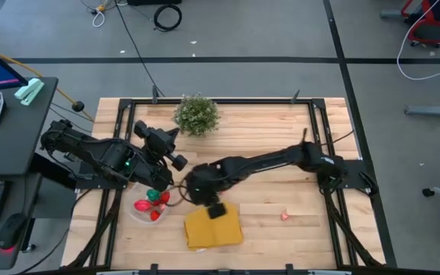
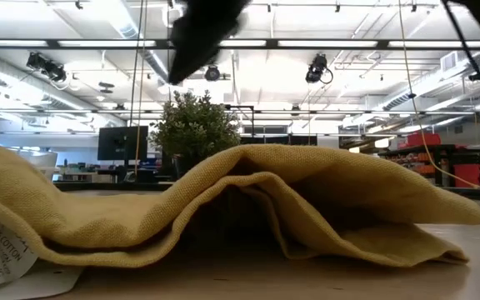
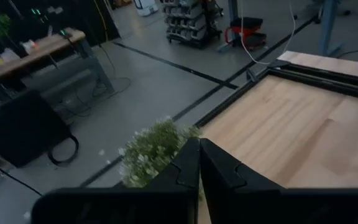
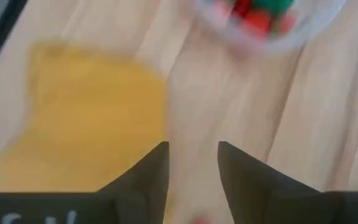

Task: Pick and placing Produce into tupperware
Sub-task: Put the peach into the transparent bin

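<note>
Near the table's front-left part, the tupperware sat with red and green produce inside it, just left of the folded yellow cloth. One pink piece lay alone on the wood, well to the right. Over the back edge of the cloth hung the right gripper, fingers parted and empty. Farther back, above the container's far edge, the left gripper was pressed closed on nothing, facing the potted plant.
</note>
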Tool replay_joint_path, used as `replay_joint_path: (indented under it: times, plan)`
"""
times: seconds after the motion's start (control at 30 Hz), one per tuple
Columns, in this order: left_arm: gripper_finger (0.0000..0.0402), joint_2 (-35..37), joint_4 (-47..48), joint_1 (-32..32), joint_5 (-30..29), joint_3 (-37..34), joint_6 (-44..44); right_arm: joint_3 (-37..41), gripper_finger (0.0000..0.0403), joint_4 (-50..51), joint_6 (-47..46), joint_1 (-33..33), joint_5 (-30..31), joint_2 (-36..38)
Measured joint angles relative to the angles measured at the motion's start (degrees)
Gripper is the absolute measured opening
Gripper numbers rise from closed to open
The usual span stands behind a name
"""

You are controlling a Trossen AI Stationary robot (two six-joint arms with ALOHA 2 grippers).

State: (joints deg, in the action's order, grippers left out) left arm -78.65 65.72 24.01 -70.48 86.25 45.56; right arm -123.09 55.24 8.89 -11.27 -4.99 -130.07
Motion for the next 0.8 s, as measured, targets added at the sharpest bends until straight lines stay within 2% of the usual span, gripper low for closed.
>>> replay_joint_path:
  times: [0.13, 0.23, 0.43, 0.57, 0.7, 0.8]
  plan:
    - [0.0026, 0.0, 0.9, -0.1, 5.0, 0.0, 3.9, 1.1, 0.0127, 12.6, -0.3, -3.5, 0.3, 5.4]
    - [0.0030, -0.4, 1.4, -0.9, 10.3, -0.4, 7.7, 2.9, 0.0116, 17.7, -3.5, -6.5, 2.0, 10.4]
    - [0.0043, -1.5, -1.8, -2.1, 25.8, -6.7, 14.1, 14.0, 0.0105, 20.8, -15.8, -12.4, 13.1, 23.5]
    - [0.0059, -3.5, -15.4, -2.0, 32.3, -14.9, 14.3, 26.1, 0.0105, 20.2, -26.9, -17.2, 22.3, 35.2]
    - [0.0077, -6.3, -36.3, -2.8, 35.6, -22.7, 7.9, 38.7, 0.0105, 18.2, -36.9, -22.1, 33.2, 46.9]
    - [0.0088, -9.2, -51.6, -4.4, 41.0, -27.0, 5.3, 47.7, 0.0105, 15.2, -44.8, -25.2, 40.2, 54.9]
